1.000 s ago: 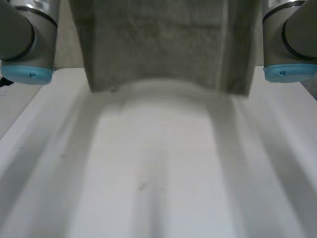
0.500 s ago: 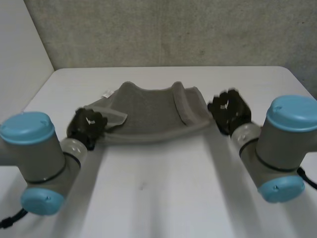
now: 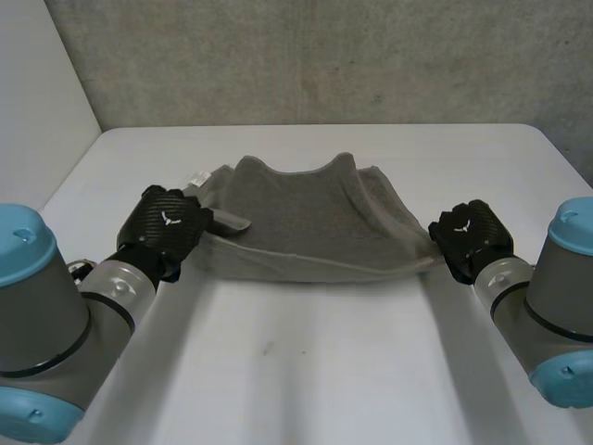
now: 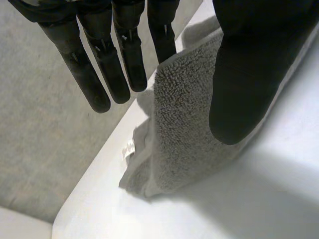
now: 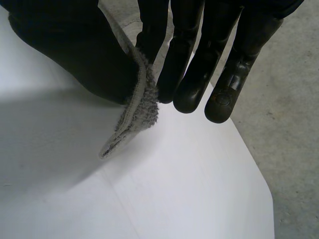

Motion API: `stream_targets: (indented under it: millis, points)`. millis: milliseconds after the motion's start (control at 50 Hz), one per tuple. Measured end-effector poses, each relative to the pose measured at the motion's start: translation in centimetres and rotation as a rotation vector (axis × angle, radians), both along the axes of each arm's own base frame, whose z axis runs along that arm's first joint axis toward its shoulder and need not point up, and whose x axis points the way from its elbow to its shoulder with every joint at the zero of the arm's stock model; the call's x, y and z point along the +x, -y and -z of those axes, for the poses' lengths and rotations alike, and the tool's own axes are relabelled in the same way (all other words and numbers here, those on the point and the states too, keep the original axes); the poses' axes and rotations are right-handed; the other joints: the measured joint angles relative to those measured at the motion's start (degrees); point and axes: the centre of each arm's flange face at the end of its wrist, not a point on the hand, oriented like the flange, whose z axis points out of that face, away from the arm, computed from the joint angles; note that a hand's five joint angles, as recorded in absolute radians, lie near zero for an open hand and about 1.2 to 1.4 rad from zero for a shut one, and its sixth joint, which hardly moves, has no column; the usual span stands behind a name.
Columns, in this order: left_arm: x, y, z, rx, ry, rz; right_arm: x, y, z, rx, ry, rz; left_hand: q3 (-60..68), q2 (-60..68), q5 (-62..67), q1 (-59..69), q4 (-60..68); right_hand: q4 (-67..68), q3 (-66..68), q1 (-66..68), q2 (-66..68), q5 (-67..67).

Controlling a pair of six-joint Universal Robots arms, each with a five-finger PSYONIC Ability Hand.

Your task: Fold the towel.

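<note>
Head view shows the towel (image 3: 306,227) now low, across the far half of the table (image 3: 306,371), about midway between its left and right edges. One second ago it was hanging high, close before the camera. Half a second ago it was already down but more bunched, with both hands nearer the far edge. Since then the arms have drawn back toward the near edge and apart from each other, so the near edge of the towel now runs almost straight between the two hands. The far part rests on the table in soft waves, with a small white label (image 3: 198,176) at its far left corner.

The left robot hand (image 3: 167,230) is at the near left corner of the towel. In the left wrist view the cloth passes between the thumb (image 4: 239,74) and the straight fingers (image 4: 124,59), but I judge it not to be pinched there, because the fingers hang clear of it. The right robot hand (image 3: 473,236) clearly pinches the near right corner between thumb and fingers (image 5: 192,74), and a short end of cloth sticks out below them.

I judge that the towel is being laid out, and that the fold itself is not yet made.
</note>
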Motion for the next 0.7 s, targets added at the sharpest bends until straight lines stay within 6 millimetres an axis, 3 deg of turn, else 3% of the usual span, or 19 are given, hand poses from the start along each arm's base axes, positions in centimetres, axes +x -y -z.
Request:
stream_targets:
  millis: [140, 360, 520, 620, 700]
  points:
    - [-0.2, -0.4, -1.2, -0.006, -0.016, 0.082, -0.1, 0.2, 0.1, -0.010, 0.006, -0.005, -0.30, -0.38, -0.38, -0.41, -0.38, 0.00, 0.00, 0.00, 0.00, 0.02]
    - [1.8, 1.4, -0.7, -0.006, 0.031, 0.034, -0.5, 0.7, 0.0, -0.023, 0.008, 0.010, -0.45, -0.47, -0.44, -0.42, -0.43, 0.00, 0.00, 0.00, 0.00, 0.02]
    - [3.6, 3.2, 0.6, 0.008, 0.099, 0.021, -1.0, 1.1, 0.0, -0.023, 0.004, 0.023, 14.25, 14.28, 14.08, 14.04, 14.29, 0.00, 0.00, 0.00, 0.00, 0.02]
    - [3.4, 2.9, 1.3, 0.032, 0.093, 0.085, -1.1, 1.0, 0.0, -0.018, 0.002, 0.024, 12.07, 12.08, 12.25, 11.67, 12.09, 0.00, 0.00, 0.00, 0.00, 0.03]
    - [2.5, 1.7, 1.6, 0.052, 0.068, 0.195, -1.1, 1.0, 0.0, -0.014, 0.001, 0.025, 0.40, 0.39, 0.54, 0.07, 0.54, 0.00, 0.00, 0.00, 0.00, 0.02]
